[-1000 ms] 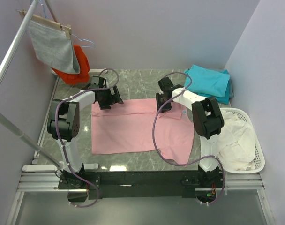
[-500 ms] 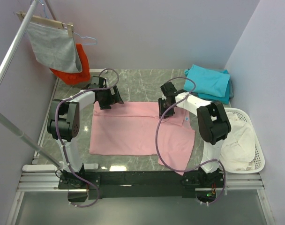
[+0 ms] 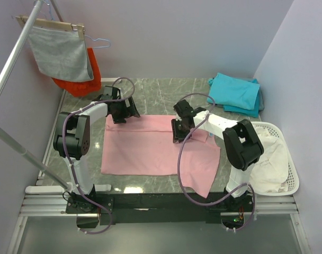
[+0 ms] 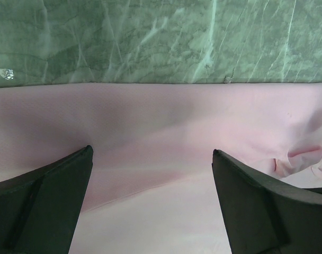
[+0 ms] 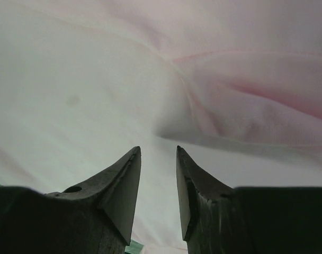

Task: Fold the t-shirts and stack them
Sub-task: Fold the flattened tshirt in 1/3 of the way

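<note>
Pink tee [image 3: 145, 151] lies mostly flat at the centre of the table [image 3: 161, 95], long side running left to right. Its right part is rumpled, with a raised crease just beside the right gripper [image 3: 178, 129]. The near right corner sags toward the table's near edge.

Left gripper [image 3: 122, 112]: fingers spread wide, nothing between them, poised just over the tee's far left edge. Wrist view shows cloth under both fingers and bare table beyond. Judgement: it is placed to take or pin that edge while the other side is worked.

Right gripper: down on the tee, right of centre, near the far edge. Fingertips sit close together with a narrow gap, and cloth fills the wrist view. Cannot tell whether a layer is pinched or the tips only rest on it.

Teal tees [image 3: 235, 91]: folded and stacked in the far right corner, well apart from the pink one. Judgement: this is the finished pile, and the pink tee joins it once folded.

Basket [image 3: 294, 180], at right, holds white cloth.

Step in hand, as judged: finishing a fold of the pink tee, far side inward. Risk: thin cotton slips from a shallow pinch and the crease runs skew.
</note>
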Motion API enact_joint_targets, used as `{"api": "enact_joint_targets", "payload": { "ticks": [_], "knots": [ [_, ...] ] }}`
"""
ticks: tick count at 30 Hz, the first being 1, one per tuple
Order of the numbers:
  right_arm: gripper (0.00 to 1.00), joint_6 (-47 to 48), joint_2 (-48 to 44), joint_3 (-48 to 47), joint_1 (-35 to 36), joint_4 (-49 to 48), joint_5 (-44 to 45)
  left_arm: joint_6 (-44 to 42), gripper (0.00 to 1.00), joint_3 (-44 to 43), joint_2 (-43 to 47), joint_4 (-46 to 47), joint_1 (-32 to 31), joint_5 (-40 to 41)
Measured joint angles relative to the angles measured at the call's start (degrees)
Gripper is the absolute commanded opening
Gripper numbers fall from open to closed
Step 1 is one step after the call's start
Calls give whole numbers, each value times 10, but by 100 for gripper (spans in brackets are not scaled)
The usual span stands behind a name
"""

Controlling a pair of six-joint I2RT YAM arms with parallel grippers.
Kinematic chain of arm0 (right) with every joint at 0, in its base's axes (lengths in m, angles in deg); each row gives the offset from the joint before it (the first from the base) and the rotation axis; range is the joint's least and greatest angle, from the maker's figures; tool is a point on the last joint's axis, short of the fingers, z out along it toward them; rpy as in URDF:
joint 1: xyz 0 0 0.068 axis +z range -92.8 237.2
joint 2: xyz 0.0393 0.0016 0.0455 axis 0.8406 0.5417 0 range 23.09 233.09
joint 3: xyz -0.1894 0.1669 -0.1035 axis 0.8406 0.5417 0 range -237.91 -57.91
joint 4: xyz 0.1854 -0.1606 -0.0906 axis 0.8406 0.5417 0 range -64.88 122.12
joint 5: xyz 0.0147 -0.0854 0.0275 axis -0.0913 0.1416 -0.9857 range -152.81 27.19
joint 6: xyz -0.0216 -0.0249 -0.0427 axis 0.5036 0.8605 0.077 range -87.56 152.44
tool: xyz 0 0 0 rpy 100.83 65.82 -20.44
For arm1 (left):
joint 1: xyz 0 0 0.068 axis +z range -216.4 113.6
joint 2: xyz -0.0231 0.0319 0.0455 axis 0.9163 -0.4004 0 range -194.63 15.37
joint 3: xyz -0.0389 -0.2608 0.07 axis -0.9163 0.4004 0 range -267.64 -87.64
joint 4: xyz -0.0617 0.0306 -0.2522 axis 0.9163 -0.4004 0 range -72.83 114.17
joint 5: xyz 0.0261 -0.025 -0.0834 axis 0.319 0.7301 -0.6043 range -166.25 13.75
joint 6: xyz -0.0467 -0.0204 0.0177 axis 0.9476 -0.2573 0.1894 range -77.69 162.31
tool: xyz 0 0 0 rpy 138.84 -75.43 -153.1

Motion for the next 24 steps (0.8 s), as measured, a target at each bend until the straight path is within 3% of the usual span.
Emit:
{"api": "enact_joint_targets", "payload": {
  "ticks": [11, 24],
  "knots": [
    [42, 3, -5, -51, -24, 9, 76, 0, 99, 0, 0, 0, -2, 0],
    [42, 12, 53, -82, -92, 1, 92, 0, 99, 0, 0, 0, -2, 0]
  ]
}}
